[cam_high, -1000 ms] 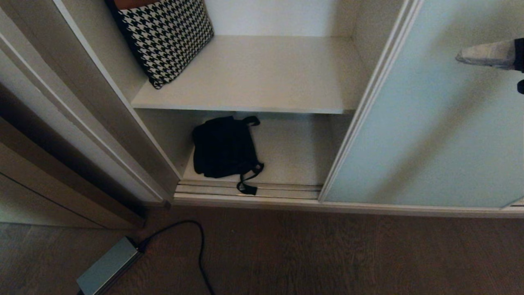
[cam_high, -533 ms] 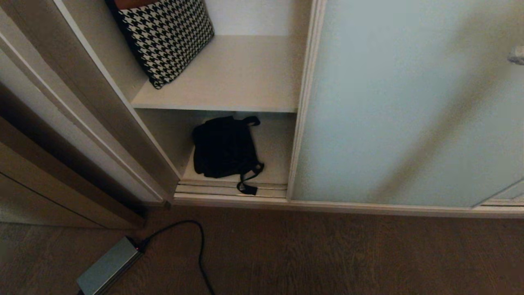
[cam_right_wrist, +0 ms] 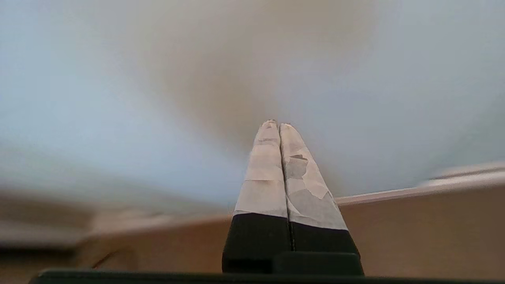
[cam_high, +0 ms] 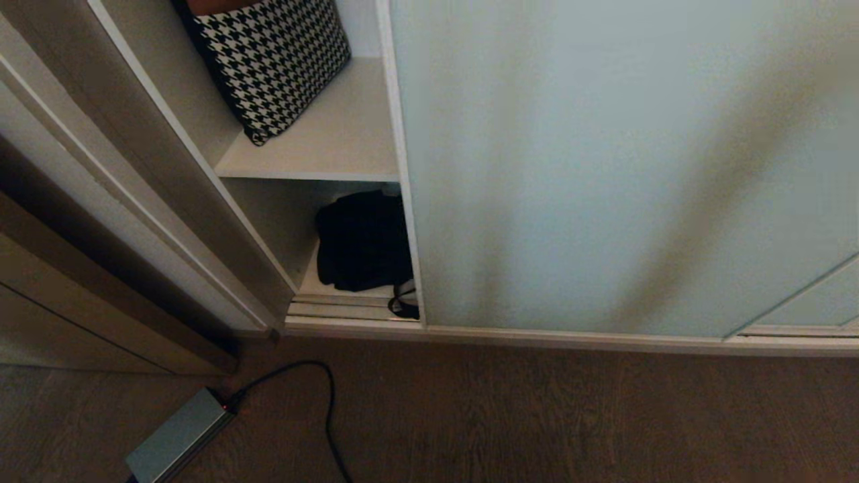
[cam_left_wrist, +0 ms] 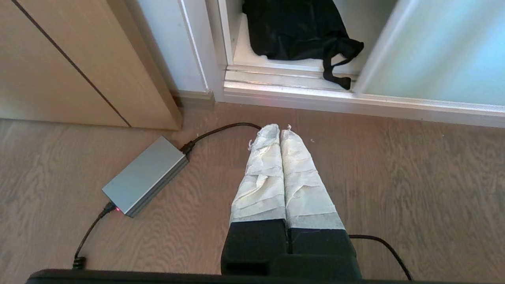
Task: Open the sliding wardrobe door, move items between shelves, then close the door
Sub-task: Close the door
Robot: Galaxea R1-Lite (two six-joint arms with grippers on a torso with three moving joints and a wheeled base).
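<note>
Right claw (cam_right_wrist: 279,125), clenched and empty, pointing at the frosted sliding door (cam_high: 604,168); left claw (cam_left_wrist: 280,130), clenched, hanging over the floor (cam_left_wrist: 394,177) near a grey power brick (cam_left_wrist: 144,175); the door partly hides the black bag (cam_high: 362,241) on the lower shelf (cam_high: 349,290), its strap across the track (cam_left_wrist: 276,77).

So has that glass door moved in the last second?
Yes. The door has slid leftward across the opening: its edge now covers part of the black bag, which lies where it was, and most of the shelf.
</note>
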